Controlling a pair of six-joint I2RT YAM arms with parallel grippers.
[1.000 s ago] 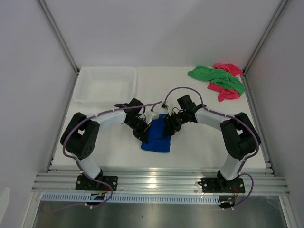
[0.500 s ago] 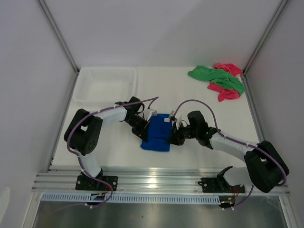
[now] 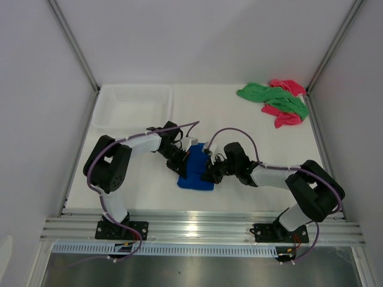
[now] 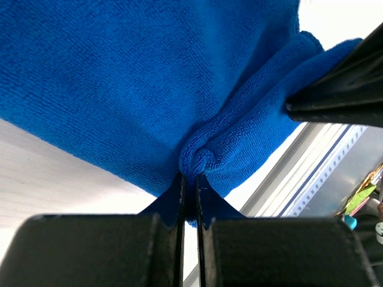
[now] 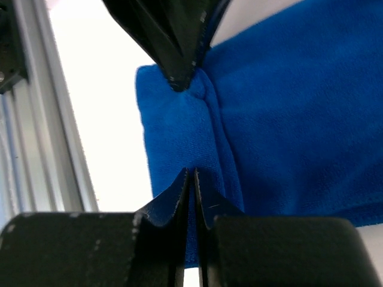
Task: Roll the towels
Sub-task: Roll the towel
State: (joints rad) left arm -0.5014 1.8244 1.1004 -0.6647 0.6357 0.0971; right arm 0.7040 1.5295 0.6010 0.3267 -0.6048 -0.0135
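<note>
Top external view: where do your claws sit?

— Both are low over the table (image 3: 149, 191), tip toward tip. My left claw (image 3: 185, 164) is at one side edge of the blue towel (image 3: 197, 172) and my right claw (image 3: 207, 174) is close by over the towel, with a raised fold between them.

What has the left one got hold of?

— In the left wrist view its jaws are pressed nearly together with only a thin slit between them. A bunched fold of the blue towel is nipped right at the tips. My right claw's dark fingers show just beyond that fold, off to the right.

And the right claw?

— Right wrist view: the jaws are drawn in just as tight. A raised ridge of blue cloth passes just right of them, so it doesn't grip the towel yet. The ridge runs straight ahead to the left claw's tips, which pinch its other end.

Where are the other towels?

— Well apart from both claws, far beyond my right claw at the back right corner. The green towel (image 3: 272, 95) is crumpled across the pink towel (image 3: 287, 118), touching it. A white basket (image 3: 134, 107) stands beyond my left claw, apart from it
</note>
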